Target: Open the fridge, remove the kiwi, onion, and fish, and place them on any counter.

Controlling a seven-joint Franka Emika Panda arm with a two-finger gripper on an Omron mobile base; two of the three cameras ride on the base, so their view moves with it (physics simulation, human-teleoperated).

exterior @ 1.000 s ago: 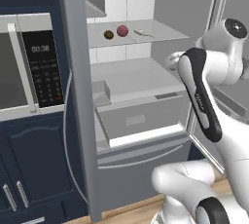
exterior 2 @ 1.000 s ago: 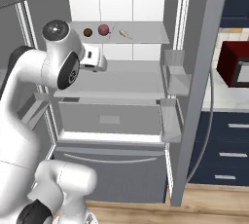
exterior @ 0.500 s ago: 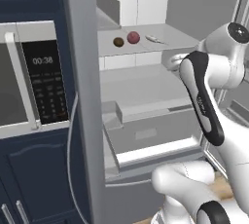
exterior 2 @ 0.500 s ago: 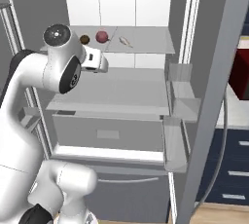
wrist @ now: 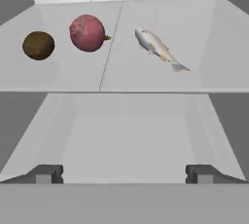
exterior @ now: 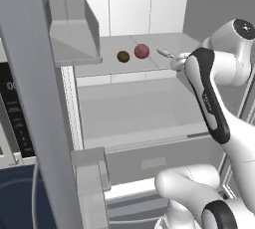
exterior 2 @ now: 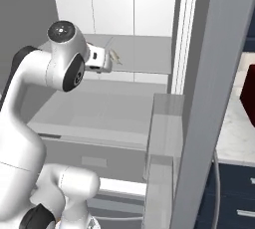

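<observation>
Hand view, claw: its two dark finger tips stand far apart at the bottom of the picture, spread wide, and nothing is between them.
Claw position: it is in front of the open fridge, at the height of the shelf that carries the three things, and it touches none of them.
Below the claw: a lighter grey shelf, lower than the first one, lies under the finger tips in the hand view.
Fish: silver-grey and slender, it lies flat on the shelf at the right in the hand view, with the thin tail pointing to the lower right. In the left base view the fish is just beside the white wrist of the arm.
Onion: a dark-red ball on the same shelf, left of the fish and apart from it. In the left base view the onion stands near the middle of the shelf.
Kiwi: a small olive-brown ball, left of the onion, near it but not touching. The kiwi is also smaller than the onion in the left base view.
Fridge doors: both are open. A grey door with bins stands at the left of the left base view, and another one with bins at the right of the right base view.
Worktop: a white marble slab, seen at the right edge of the right base view behind the open door, well apart from the three things.
Microwave: its dark panel shows at the left edge of the left base view.
</observation>
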